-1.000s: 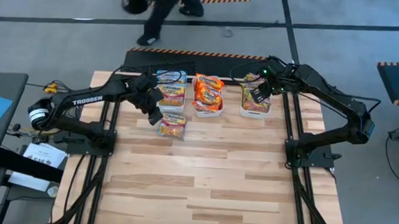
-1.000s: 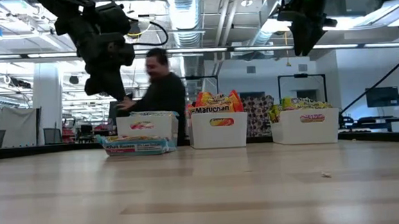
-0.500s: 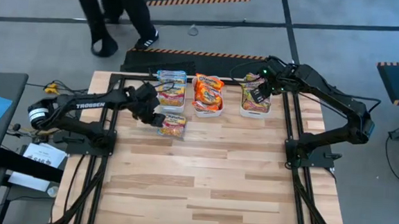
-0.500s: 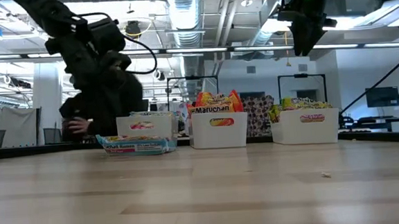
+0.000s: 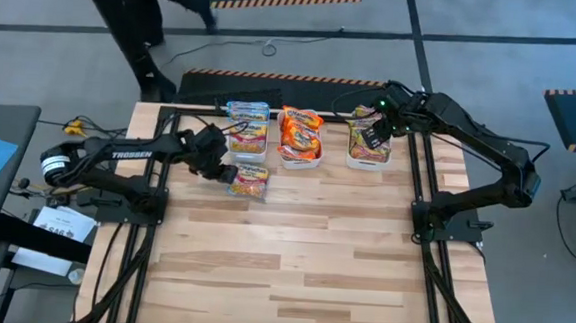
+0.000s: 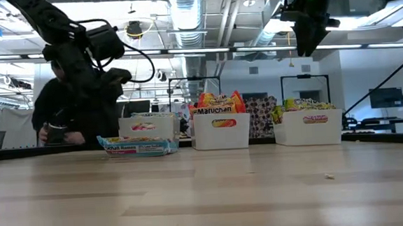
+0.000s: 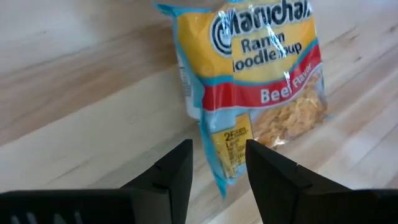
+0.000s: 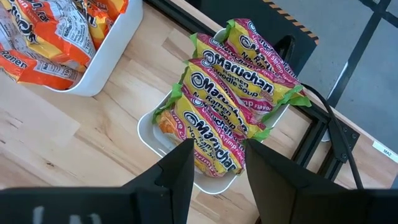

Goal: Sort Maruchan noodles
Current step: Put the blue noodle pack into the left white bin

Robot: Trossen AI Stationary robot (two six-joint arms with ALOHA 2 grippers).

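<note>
One blue packet (image 7: pixel 255 93) – left gripper (image 7: pixel 217 168) open above

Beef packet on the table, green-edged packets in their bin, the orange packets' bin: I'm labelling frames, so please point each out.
beef packet (image 7: pixel 267 68), left wrist view, on its yellow front.
green-edged packets (image 8: pixel 233 93), right wrist view, on the upper packet's front.
orange packets' bin (image 6: pixel 222 133), low view, on its white front wall.

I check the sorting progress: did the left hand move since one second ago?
Yes. In the high view the left hand came down over the loose packet on the table.
</note>
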